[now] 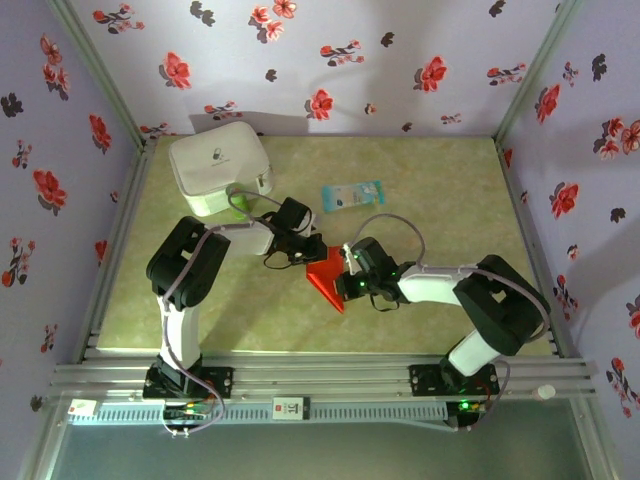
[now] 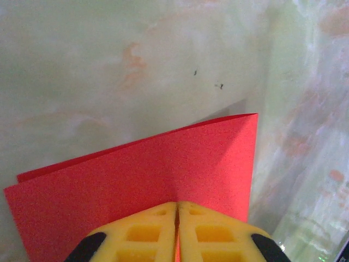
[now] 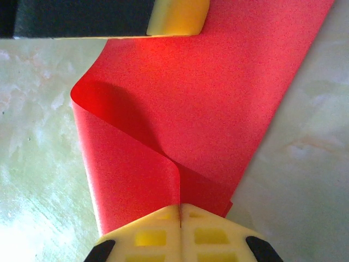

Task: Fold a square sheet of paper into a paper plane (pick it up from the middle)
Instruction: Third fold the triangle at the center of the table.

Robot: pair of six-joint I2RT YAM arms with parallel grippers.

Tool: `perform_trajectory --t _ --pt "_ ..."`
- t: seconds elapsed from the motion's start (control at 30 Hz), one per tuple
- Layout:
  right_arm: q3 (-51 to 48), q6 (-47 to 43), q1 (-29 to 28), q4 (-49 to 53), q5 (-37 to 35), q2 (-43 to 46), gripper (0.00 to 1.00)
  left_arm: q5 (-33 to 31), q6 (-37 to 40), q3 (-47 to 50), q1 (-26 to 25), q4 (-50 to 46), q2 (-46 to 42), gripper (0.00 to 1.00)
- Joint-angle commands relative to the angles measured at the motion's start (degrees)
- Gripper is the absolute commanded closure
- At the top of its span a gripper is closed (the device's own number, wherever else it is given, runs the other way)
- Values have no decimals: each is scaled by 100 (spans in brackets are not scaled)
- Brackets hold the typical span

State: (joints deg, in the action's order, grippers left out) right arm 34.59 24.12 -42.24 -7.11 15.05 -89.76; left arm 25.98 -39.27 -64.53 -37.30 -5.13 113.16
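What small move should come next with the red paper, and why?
Probably open the left gripper and move it off while the right gripper keeps still, holding the curled flap: both grippers pinch the square sheet of paper, whose fold is a loose bulge, not creased.

white case [image 1: 218, 165], pale blue packet [image 1: 352, 194]

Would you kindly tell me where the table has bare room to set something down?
Bare: the far right, between the blue packet and the right wall; the near strip between the red paper and the front rail. Crowded: the middle, where both jaws pinch it, and the far-left white case.
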Motion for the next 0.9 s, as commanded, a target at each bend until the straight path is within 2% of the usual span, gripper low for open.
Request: perform_trajectory --t 0.0,0.27,0.53,0.63,0.73,0.87 --pt "134 82 49 117 -37 -98 100 -245 -53 186 -48 -340 105 90" --pt "101 92 49 96 -11 -113 100 -244 -59 36 -49 -349 9 89" --pt "83 83 49 71 7 -142 100 -503 26 -209 -41 -559 -646 75" --pt "77 84 49 70 24 -154 100 -601 -70 -49 -43 -497 -970 74" --pt "79 68 49 79 11 -140 100 -653 -251 316 -41 -333 -1328 76" --pt "91 67 49 83 -2 -155 100 -543 -778 1085 -132 379 -1872 88"
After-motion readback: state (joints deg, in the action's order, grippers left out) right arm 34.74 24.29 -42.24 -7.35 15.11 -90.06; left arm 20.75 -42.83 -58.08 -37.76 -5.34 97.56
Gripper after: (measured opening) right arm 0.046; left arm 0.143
